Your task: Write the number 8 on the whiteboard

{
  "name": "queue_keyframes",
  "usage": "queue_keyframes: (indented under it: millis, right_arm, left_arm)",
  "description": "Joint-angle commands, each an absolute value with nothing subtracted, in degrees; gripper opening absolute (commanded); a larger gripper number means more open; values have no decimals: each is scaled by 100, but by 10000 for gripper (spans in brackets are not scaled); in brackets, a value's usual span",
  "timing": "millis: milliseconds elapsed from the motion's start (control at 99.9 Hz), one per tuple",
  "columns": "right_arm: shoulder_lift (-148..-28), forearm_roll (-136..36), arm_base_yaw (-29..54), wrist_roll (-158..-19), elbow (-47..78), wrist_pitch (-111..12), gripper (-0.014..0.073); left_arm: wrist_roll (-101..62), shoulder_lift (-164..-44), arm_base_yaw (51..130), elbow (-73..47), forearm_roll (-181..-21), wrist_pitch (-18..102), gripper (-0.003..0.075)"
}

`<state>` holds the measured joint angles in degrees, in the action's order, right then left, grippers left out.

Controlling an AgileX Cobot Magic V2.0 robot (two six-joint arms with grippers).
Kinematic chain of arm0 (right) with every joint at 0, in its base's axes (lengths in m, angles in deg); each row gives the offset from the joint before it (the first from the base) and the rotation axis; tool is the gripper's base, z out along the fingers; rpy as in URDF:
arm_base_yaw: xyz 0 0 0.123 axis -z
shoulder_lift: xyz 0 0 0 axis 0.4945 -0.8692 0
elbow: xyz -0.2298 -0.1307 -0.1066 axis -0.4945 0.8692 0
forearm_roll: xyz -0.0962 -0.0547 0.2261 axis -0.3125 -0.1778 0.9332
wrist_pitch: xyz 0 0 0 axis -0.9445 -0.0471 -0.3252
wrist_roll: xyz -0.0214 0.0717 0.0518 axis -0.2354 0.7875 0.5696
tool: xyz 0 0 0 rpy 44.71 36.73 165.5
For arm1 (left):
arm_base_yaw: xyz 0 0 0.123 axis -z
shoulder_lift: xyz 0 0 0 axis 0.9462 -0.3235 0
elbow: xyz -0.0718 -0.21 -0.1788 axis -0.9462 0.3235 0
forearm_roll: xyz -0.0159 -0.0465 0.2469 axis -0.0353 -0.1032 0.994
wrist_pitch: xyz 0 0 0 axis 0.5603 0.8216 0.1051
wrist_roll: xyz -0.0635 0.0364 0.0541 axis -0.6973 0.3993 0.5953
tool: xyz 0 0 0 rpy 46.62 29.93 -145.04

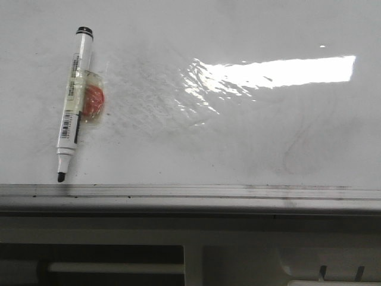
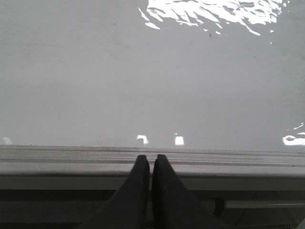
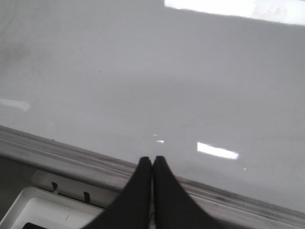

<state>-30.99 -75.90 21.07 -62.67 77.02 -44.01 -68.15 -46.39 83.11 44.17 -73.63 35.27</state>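
White pen [image 1: 74, 101] (uncapped) lies on smudged whiteboard [image 1: 238, 137].

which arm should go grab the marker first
Probably the left. The marker lies uncapped on the left part of the whiteboard, on that arm's side. Both the left gripper and right gripper are shut and empty.

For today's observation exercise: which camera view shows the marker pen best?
The front view: the marker pen lies whole and uncapped on the whiteboard, tip toward the edge rail. Both wrist views show only bare board, rail and a shut gripper, left and right, no pen.
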Motion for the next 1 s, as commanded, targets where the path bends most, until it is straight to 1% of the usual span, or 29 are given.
queue_keyframes:
  millis: [0,720,790,921,961,991]
  right_arm:
    - [-3176,-7685,2139,-6271,7763,-4564,-43]
    - [-3176,-7700,2139,-6271,7763,-4580,-43]
    - [-3176,-7959,2139,-6271,7763,-4819,-43]
    - [-3176,-8110,2139,-6271,7763,-5797,-43]
    - [-3176,-8110,2139,-6271,7763,-6140,-43]
    - [-3176,-8099,2139,-6271,7763,-6355,-43]
  left_arm:
    - [-6857,-4489,8291,4645,-7407,3728,-20]
    - [-6857,-4489,8291,4645,-7407,3728,-20]
    - [-6857,-4489,8291,4645,-7407,3728,-20]
    - [-6857,-4489,8291,4645,-7171,3926,-20]
    - [-6894,-4489,8291,4645,-7421,4110,-20]
    - [-6967,-4489,8291,4645,-7987,4245,-20]
